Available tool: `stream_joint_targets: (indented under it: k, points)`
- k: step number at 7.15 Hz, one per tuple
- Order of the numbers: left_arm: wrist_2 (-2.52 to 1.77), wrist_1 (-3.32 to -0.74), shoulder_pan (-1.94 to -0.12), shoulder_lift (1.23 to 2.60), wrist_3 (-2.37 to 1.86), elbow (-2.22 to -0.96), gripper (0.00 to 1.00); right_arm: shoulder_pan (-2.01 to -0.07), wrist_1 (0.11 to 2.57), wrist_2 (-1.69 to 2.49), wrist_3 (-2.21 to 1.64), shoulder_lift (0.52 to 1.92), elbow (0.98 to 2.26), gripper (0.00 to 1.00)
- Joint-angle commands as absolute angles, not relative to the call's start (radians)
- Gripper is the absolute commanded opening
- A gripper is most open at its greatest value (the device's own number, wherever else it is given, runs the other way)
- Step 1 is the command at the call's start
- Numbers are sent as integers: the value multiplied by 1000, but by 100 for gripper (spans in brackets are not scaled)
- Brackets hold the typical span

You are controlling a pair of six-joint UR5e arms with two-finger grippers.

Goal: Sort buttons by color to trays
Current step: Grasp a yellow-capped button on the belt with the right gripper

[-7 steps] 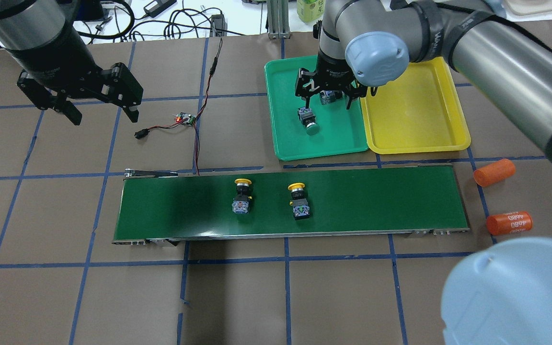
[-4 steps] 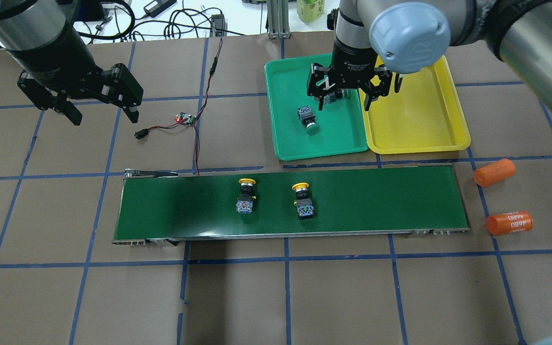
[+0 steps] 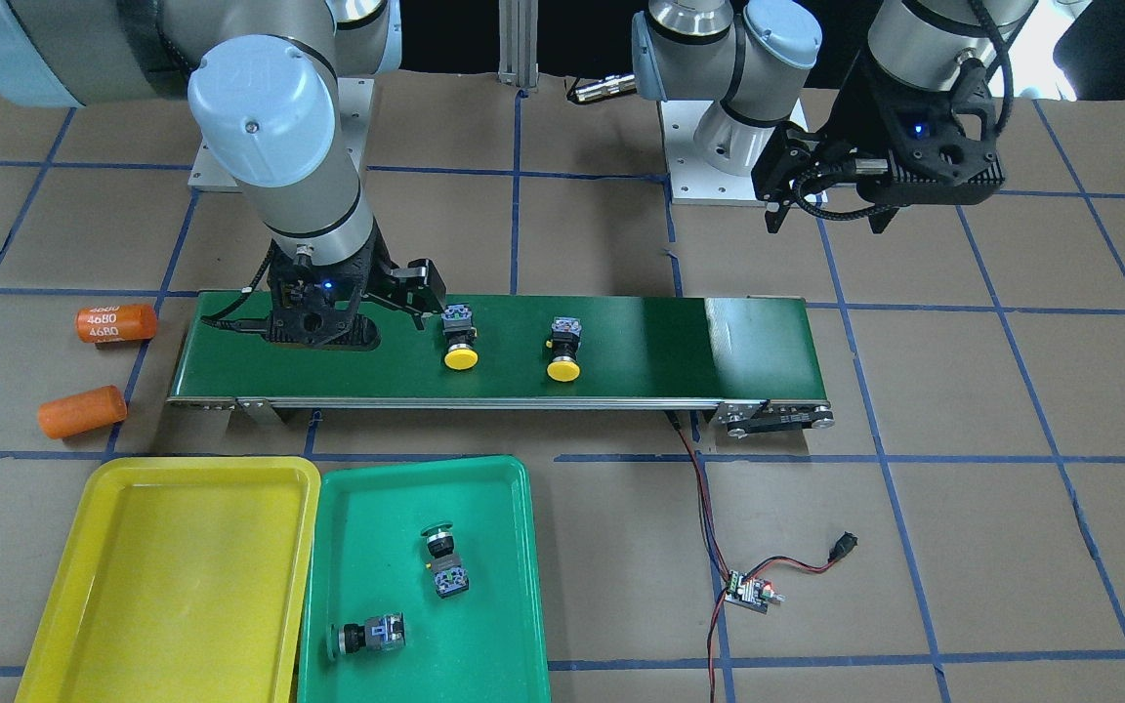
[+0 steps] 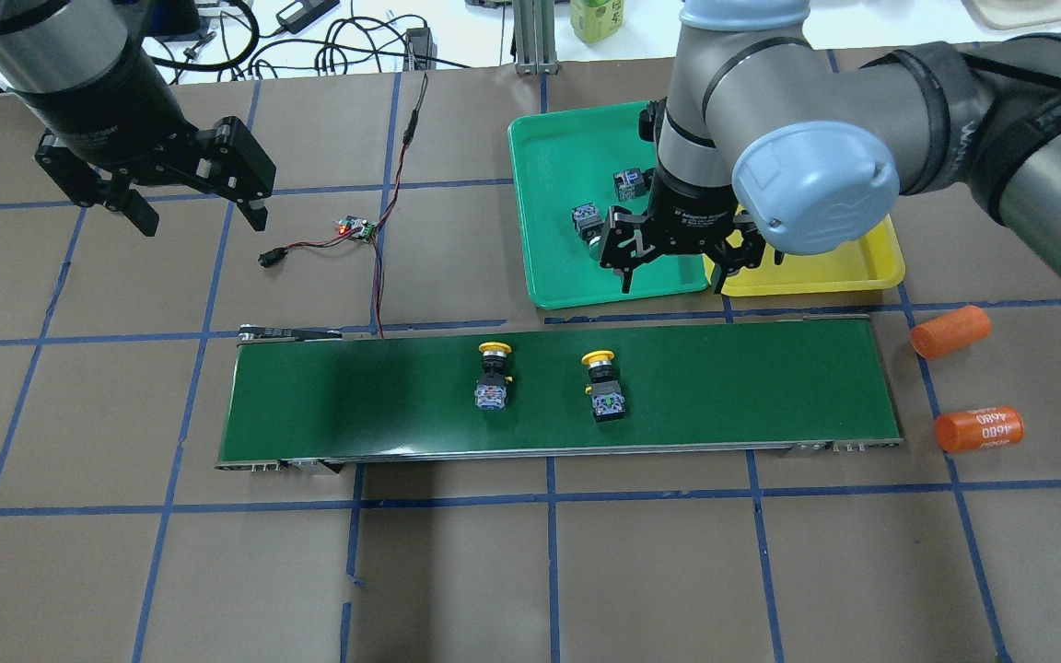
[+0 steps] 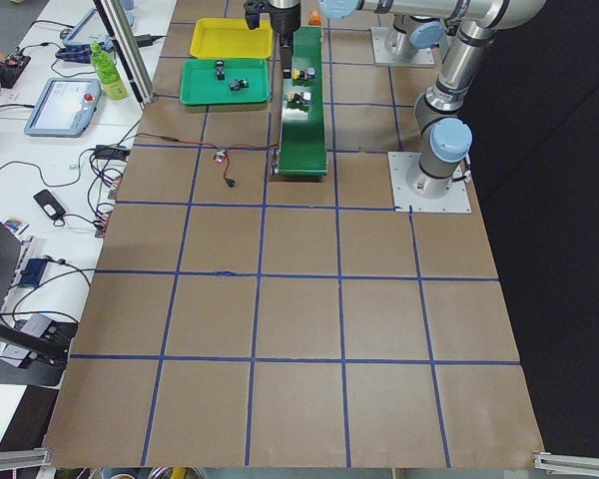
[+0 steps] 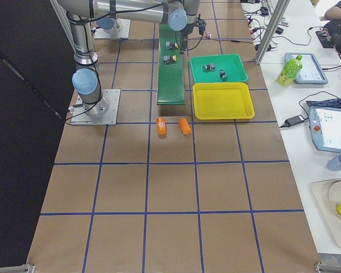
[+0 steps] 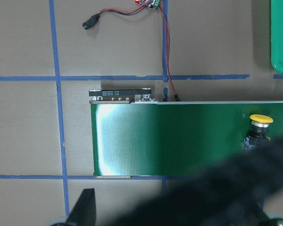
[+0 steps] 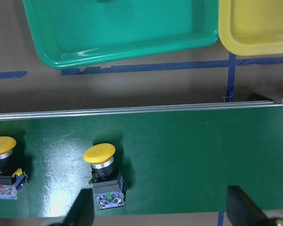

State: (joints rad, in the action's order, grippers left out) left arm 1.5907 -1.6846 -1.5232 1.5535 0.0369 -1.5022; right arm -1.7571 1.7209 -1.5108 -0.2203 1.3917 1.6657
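The brown, tape-gridded worktop [image 4: 125,571] is carrying a long green conveyor belt [image 4: 355,396]. The yellow tray [image 3: 172,576] and green tray [image 3: 494,625] are lying side by side at 1 o'clock from the belt's middle in the overhead view. The right pincer [image 4: 675,276] is hovering over the belt's tray-side edge, jaws spread wide and gripping nothing. The left pincer [image 4: 197,216], likewise open and empty, is hanging at 10 o'clock. Two green buttons [image 3: 443,561] are lying in the green tray, and two yellow buttons [image 4: 602,387] are resting on the belt, caps pointing to 12 o'clock. They are probably light and rigid with slick domed caps, so pinching across the blocky switch body looks safest. The glossy belt is likely giving little friction, but the yellow pair is sitting well apart, leaving room to close around either.
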Motion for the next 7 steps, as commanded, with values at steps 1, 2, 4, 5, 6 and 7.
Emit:
stream_joint_targets:
  k: [1, 2, 4, 5, 6, 7]
  points:
    - [1591, -1683, -1523, 1552, 37, -1503, 100, -1764, 1735, -1506, -216, 1385, 1698, 100]
    - [1591, -1681, -1523, 1552, 37, -1503, 100, -1764, 1780, -1506, -222, 1368, 1745, 100]
    - [1585, -1664, -1523, 1554, 40, -1503, 100, -1790, 1883, -1470, -225, 1364, 1830, 100]
    - [1583, -1666, -1523, 1552, 43, -1505, 100, -1801, 1887, -1463, -227, 1362, 1847, 100]
    - [1586, -1664, -1523, 1552, 44, -1506, 100, -1801, 1887, -1466, -226, 1362, 1868, 100]
    - [1586, -1664, -1523, 1552, 44, -1506, 100, -1790, 1890, -1468, -225, 1362, 1902, 99]
